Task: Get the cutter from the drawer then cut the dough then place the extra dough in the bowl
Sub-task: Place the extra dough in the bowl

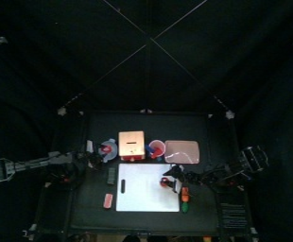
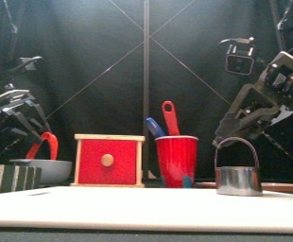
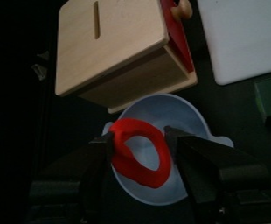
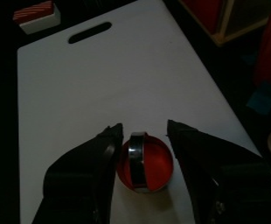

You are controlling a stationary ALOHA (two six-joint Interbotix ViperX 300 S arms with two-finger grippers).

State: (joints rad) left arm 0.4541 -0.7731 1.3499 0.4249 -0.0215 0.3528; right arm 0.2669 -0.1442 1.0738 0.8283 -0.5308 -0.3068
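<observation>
The red dough ring (image 3: pixel 162 162) is hanging on its edge right over the blue-grey bowl (image 3: pixel 179 112), and the left gripper (image 3: pixel 146 150) is pinching its two sides, so dropping it probably means going straight down; the right gripper (image 4: pixel 145 144) is sitting well apart over the white board (image 4: pixel 91 87)

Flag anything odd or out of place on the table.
Nothing stands out. The left gripper holds the dough ring over the bowl. The cutter stands upright on the board, red dough inside, right gripper around it. Nothing spilled.
</observation>
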